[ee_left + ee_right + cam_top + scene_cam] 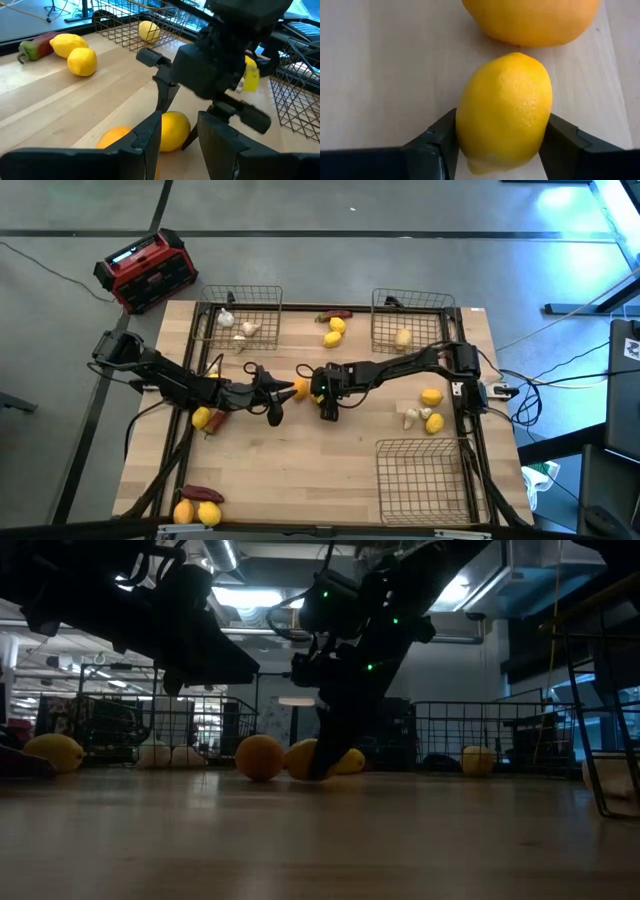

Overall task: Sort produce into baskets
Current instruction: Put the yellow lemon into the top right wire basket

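Note:
A yellow lemon lies mid-table beside an orange fruit. My right gripper reaches down from the table's right side and is shut on the lemon. My left gripper hovers just left of the orange, open with nothing between its fingers. Three wire baskets stand on the table. The far left one holds whitish bulbs, the far right one holds a lemon, and the third is near right. My right gripper pinches the lemon's two long sides between its two fingers, close to the end that faces the wrist. The fingers slant down from above and from the table's right, lying across the lemon. The lemon rests on the table on its side.
Loose produce lies about: lemons and a pepper at the far middle, a lemon and bulbs at the right, a lemon and pepper under the left arm, more at the near left corner. A red and black box stands off the table's far left corner.

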Controlling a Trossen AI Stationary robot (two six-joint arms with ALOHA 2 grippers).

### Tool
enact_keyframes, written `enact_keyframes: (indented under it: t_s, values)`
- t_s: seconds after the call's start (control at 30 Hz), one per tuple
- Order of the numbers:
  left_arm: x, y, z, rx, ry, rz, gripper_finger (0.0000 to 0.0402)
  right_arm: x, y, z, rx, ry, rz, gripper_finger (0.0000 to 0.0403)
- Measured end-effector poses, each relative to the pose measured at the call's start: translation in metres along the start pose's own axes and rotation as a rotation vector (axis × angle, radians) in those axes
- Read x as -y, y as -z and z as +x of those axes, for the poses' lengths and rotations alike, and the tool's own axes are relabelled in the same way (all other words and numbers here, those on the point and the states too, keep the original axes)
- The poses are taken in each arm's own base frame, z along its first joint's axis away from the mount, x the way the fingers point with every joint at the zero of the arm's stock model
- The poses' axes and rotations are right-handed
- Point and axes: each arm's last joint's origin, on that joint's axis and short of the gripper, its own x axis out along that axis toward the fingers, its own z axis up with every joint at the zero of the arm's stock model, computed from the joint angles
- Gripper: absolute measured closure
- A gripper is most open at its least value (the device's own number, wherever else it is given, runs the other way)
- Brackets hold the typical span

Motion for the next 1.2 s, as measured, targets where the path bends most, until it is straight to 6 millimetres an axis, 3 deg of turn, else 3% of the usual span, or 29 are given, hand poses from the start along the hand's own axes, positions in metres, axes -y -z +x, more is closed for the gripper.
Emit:
enact_keyframes:
  t_s: [0.23, 0.6, 0.87, 1.2]
  values:
    - [0.000, 0.000, 0.000, 0.002, 0.001, -0.002, 0.0279, 0.000, -0.009, -0.035, 0.045, -0.005, -0.002, 0.0185]
    - [0.000, 0.000, 0.000, -0.002, -0.001, 0.000, 0.0279, 0.006, -0.018, -0.119, 0.149, 0.157, -0.062, 0.0188]
    - [0.000, 0.000, 0.000, -0.002, -0.001, 0.002, 0.0279, 0.011, -0.009, -0.173, 0.171, 0.305, -0.052, 0.0189]
    - [0.000, 0.000, 0.000, -0.002, -0.001, 0.001, 0.0279, 0.018, 0.010, -0.226, 0.175, 0.417, -0.006, 0.0189]
